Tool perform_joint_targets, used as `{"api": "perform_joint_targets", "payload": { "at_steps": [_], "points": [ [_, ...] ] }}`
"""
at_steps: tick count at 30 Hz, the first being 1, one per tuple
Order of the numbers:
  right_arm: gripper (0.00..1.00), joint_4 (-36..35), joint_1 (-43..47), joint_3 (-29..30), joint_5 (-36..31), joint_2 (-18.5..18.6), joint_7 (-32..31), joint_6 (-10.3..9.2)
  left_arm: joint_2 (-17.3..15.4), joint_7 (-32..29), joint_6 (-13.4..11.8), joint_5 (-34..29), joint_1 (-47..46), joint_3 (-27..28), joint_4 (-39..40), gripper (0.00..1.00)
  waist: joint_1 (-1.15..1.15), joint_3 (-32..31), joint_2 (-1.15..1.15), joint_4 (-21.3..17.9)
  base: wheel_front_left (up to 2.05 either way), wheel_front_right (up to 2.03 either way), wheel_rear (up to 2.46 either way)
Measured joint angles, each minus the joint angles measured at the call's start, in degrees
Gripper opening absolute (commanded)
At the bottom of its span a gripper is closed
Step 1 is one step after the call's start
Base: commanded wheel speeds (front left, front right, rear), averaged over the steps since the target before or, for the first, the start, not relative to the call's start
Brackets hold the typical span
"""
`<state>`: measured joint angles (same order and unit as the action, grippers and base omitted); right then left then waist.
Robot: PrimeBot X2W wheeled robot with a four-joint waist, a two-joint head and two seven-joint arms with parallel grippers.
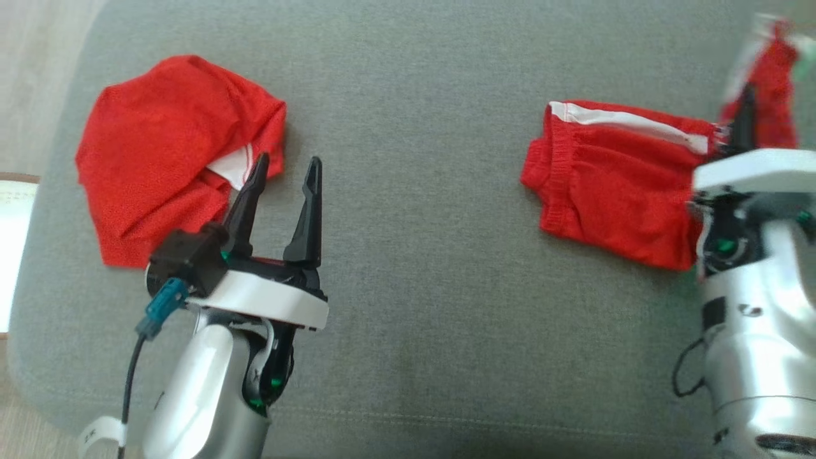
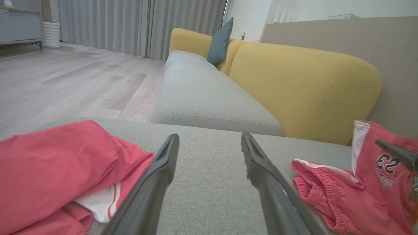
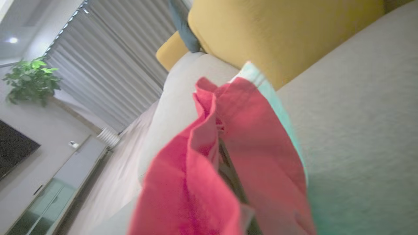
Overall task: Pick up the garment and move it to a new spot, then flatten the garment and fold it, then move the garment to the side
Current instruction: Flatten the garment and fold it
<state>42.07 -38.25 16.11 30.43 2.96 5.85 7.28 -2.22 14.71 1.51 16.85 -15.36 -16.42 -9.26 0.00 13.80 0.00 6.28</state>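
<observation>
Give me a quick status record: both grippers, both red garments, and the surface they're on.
left gripper: open, empty, beside the crumpled red garment
right gripper: shut on the red shorts, holding one end raised
red shorts: white side stripe, waistband end resting on the grey cushion
crumpled red garment: lying loose at the robot's left
surface: grey cushion, one garment on each side
</observation>
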Motion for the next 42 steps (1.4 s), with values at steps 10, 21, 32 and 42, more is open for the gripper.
{"api": "perform_joint_targets", "payload": {
  "at_steps": [10,21,32,42],
  "points": [
    [0.00,-0.5,3.5,-18.9,8.4,0.0,2.4,0.00,0.0,0.0,-0.6,1.1,1.6,-0.7,0.1,1.00,0.00,-1.6,0.00,2.6,0.00,0.00,0.00],
    [1.00,6.8,4.7,-32.3,10.5,0.5,4.9,0.00,0.0,0.0,-0.6,1.1,2.2,-0.8,0.1,1.00,0.00,-1.9,0.00,3.7,0.00,0.00,0.00],
    [1.00,6.8,4.7,-48.5,17.0,0.6,3.0,0.00,0.0,0.0,-1.0,1.1,2.3,-1.0,0.0,1.00,0.00,-2.6,0.00,2.8,0.00,0.00,0.00],
    [1.00,7.1,4.1,-50.0,18.6,0.6,5.0,0.00,0.0,0.0,-1.1,1.1,2.4,-0.1,0.0,1.00,0.00,-3.4,0.00,0.3,0.00,0.00,0.00]
  ]
}}
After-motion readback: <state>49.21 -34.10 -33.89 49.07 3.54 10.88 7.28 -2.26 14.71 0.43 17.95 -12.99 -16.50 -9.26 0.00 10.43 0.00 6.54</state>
